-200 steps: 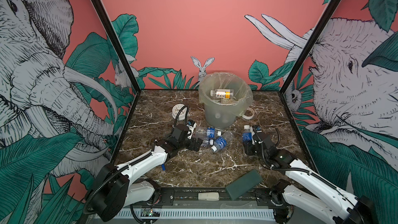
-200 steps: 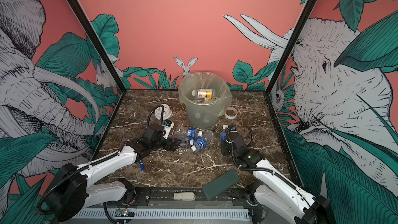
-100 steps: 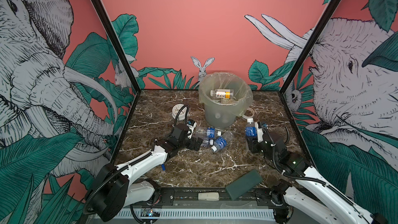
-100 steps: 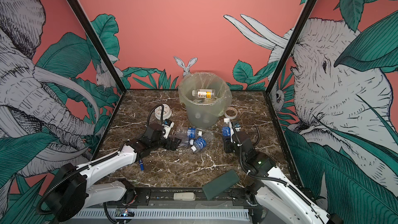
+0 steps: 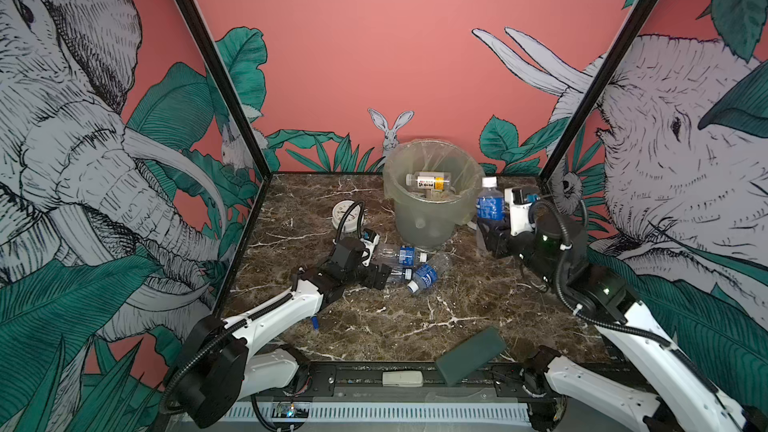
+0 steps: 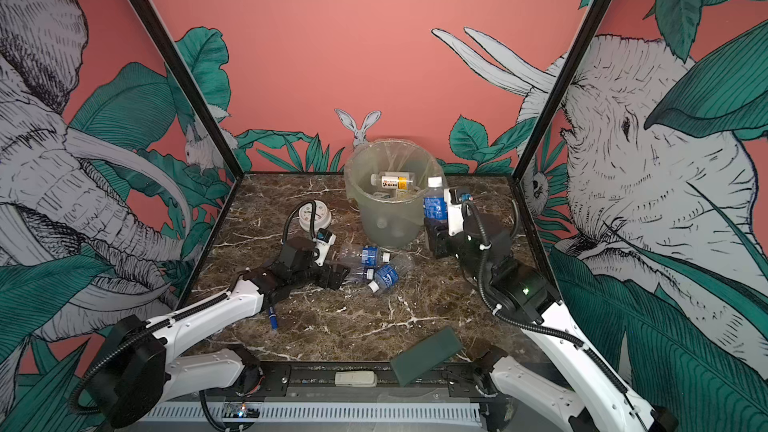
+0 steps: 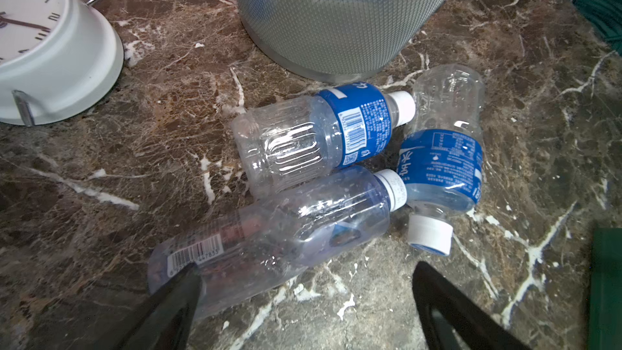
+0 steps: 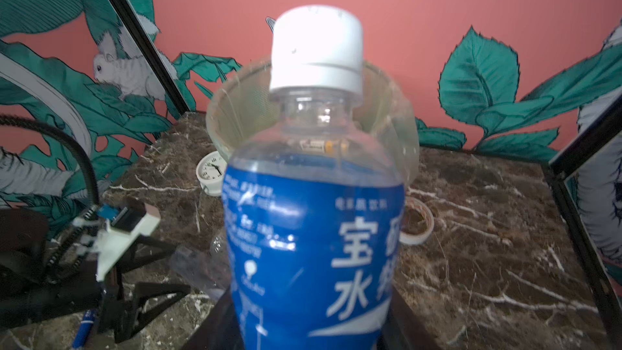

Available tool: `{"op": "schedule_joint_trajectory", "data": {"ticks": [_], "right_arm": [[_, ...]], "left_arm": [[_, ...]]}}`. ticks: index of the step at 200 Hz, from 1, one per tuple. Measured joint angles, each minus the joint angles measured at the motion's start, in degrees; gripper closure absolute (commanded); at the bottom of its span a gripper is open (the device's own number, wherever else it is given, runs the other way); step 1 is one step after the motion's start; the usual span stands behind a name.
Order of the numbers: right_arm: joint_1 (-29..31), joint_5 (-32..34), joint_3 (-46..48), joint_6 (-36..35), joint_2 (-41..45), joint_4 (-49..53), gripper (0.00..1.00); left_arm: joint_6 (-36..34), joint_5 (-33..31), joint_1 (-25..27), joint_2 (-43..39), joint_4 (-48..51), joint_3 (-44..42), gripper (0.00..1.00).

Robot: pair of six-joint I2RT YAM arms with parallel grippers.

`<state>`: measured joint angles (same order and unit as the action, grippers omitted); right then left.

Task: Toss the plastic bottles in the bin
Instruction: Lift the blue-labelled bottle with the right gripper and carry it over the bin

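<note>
The bin (image 5: 432, 218), a grey-green bucket with a bag over its rim, stands at the back middle of the table, with a white-labelled bottle (image 5: 428, 180) inside it. My right gripper (image 5: 492, 234) is shut on an upright blue-labelled bottle (image 5: 489, 203) with a white cap, raised just right of the bin; the held bottle (image 8: 313, 213) fills the right wrist view. Three plastic bottles (image 7: 313, 136) (image 7: 444, 149) (image 7: 269, 234) lie in front of the bin. My left gripper (image 7: 303, 284) is open and low at the near end of the clear bottle, one fingertip (image 7: 178, 294) over that end.
A round white clock (image 5: 347, 214) sits left of the bin and a tape roll (image 8: 415, 223) to its right. A blue marker (image 6: 272, 320) lies under the left arm. A dark green block (image 5: 469, 355) leans at the front edge. Side walls close in on both sides.
My right gripper has lifted the blue-labelled bottle off the table and carried it up and back beside the bin. The left arm and the three lying bottles have not moved.
</note>
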<state>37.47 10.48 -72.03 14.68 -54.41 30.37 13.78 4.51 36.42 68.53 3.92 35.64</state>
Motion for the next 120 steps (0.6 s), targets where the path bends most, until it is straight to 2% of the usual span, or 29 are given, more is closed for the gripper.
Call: {"op": "schedule_joint_trajectory", "data": {"ticks": [24,31,37,41,44,48,65,82,102,120], "right_arm": [[-0.37,-1.68,-15.82,-1.88,-12.26,-0.33,0.48],[-0.85,-2.45,-20.46,-2.12,-16.44,-0.37,0.45],[-1.31,-3.21,-24.24,-2.29,-20.11,-0.42,0.35],[-1.73,-3.67,-26.95,-2.1,-23.02,-0.35,0.22],[-2.01,-3.67,-28.85,-2.45,-24.74,-0.17,0.06],[-2.34,-3.72,-31.19,-2.43,-27.32,0.24,0.01],[-3.56,-1.95,-40.92,-2.84,-37.68,2.36,0.01],[-4.17,1.05,-44.68,-3.17,-43.45,4.83,0.01],[-4.52,2.73,-44.81,-3.56,-44.46,7.78,0.01],[-4.61,2.97,-44.0,-3.69,-42.07,8.0,0.01]], "left_arm": [[0.02,0.5,0.0,0.09,-0.31,0.0,0.02],[0.07,0.66,0.0,0.15,-0.57,0.0,0.02],[0.13,0.76,0.0,0.2,-0.74,0.0,0.02],[0.17,0.85,0.0,0.2,-0.83,0.0,0.02],[0.17,0.9,0.0,0.22,-0.87,0.0,0.02],[0.2,0.94,0.0,0.24,-0.94,0.0,0.02],[0.35,1.11,0.0,0.24,-1.01,0.0,0.02],[0.61,1.27,0.0,0.24,-0.96,0.0,0.02],[0.94,1.66,0.0,-0.02,-0.87,0.0,0.02],[1.2,1.95,0.0,-0.55,-0.76,0.0,0.02]]}}
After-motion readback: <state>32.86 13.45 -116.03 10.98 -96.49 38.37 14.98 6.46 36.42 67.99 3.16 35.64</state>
